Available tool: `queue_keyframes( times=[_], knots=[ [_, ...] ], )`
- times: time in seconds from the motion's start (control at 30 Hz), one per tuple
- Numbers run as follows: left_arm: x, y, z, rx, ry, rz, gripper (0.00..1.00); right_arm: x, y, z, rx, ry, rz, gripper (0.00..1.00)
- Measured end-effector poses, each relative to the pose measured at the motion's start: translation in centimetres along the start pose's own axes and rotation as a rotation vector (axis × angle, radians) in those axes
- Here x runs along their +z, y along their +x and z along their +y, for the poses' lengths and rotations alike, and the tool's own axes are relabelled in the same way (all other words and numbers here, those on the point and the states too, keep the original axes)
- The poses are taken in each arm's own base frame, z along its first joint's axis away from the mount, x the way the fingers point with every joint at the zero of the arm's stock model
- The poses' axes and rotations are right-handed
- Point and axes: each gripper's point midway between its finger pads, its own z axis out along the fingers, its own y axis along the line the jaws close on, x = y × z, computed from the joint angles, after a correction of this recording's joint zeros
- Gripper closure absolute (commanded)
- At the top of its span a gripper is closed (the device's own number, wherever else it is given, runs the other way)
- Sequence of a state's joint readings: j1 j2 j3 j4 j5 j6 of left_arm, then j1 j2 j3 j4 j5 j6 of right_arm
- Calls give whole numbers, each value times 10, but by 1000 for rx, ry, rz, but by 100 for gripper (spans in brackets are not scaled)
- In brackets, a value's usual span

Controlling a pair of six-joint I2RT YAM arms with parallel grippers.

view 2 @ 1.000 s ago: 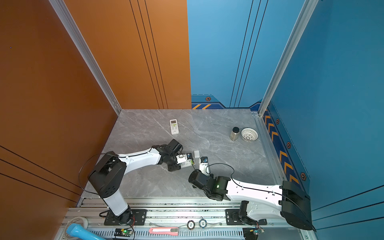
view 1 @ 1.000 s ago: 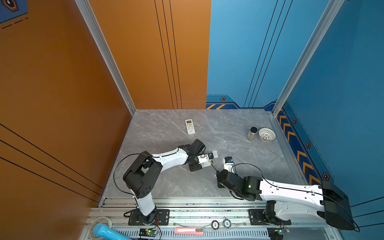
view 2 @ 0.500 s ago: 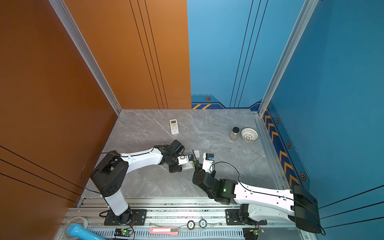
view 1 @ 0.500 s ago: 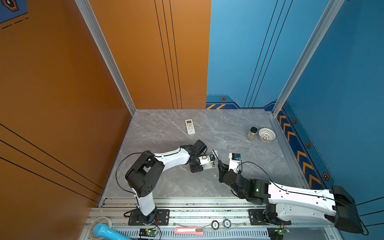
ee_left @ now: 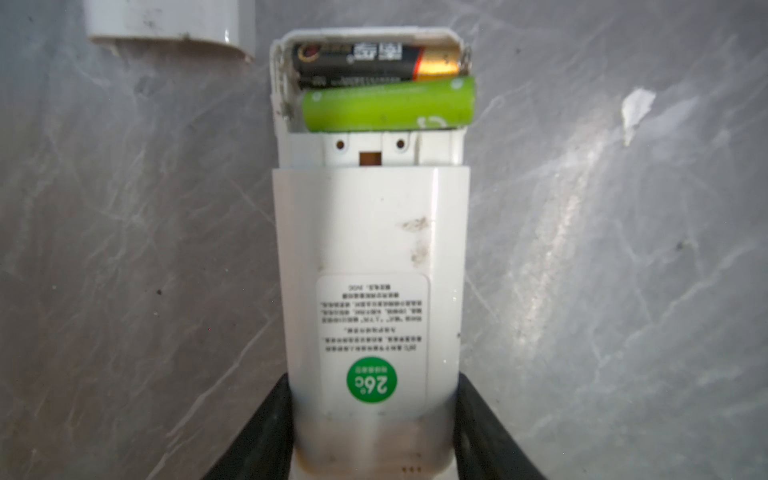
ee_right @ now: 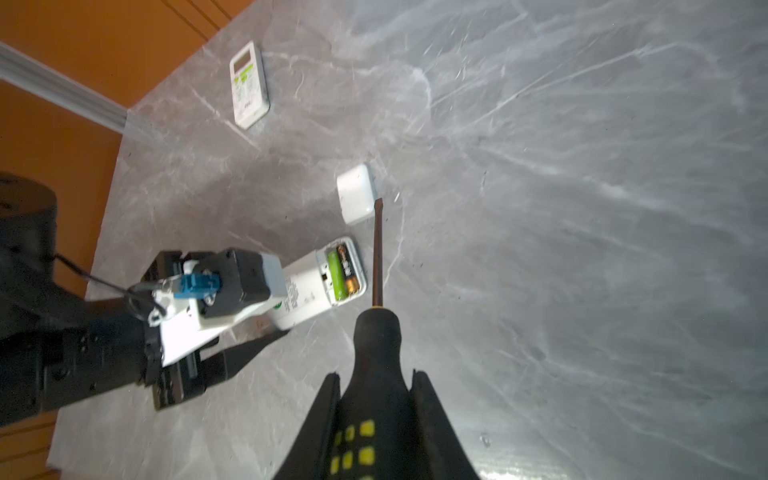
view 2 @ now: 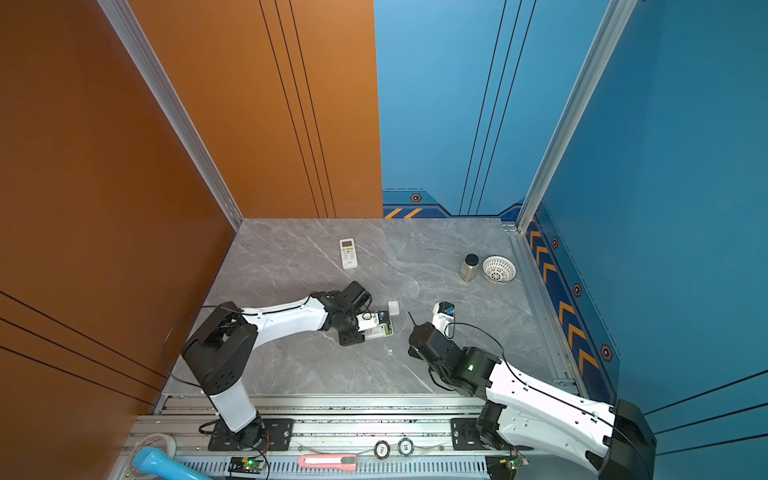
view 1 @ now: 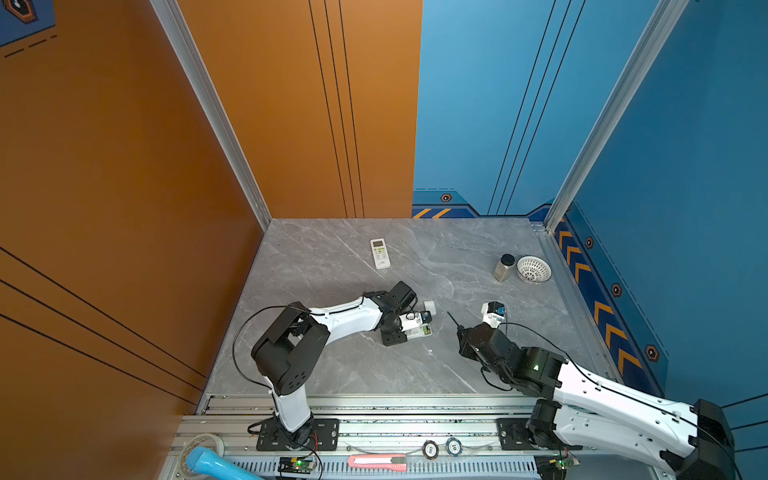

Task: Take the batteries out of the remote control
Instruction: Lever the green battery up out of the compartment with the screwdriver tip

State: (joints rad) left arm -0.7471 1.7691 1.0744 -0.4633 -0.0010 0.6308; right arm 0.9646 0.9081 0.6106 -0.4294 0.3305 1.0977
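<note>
Mid-scene: left gripper (ee_left: 372, 419) pinching white plastic remote (ee_left: 370, 232), lime green battery (ee_left: 388, 104) and gold-ended black battery (ee_left: 365, 58) lying in open bay; right gripper (ee_right: 376, 399) clamping black-and-yellow screwdriver (ee_right: 377, 332).

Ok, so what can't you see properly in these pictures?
- Left wrist view: the battery cover is cut off by the picture's edge, as is the near end of the held remote.
- Left wrist view: the green battery overlaps the black battery.
- Right wrist view: the handle end of the screwdriver is hidden between the right fingers.
- In a top view: what is inside the jar is too small to tell.
</note>
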Motion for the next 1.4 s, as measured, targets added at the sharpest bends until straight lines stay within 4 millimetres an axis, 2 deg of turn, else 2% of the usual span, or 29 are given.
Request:
queue_keyframes(
  times=[0.27, 0.47, 1.4],
  knots=[
    [0, -1, 2, 7, -16, 4, 79, 2, 20, 27, -18, -71, 169, 100],
    [0, -3, 6, 14, -37, -2, 80, 7, 21, 39, -28, -74, 207, 100],
    [-3, -5, 8, 13, -57, -18, 80, 36, 6, 34, -16, -3, 201, 100]
  ],
)
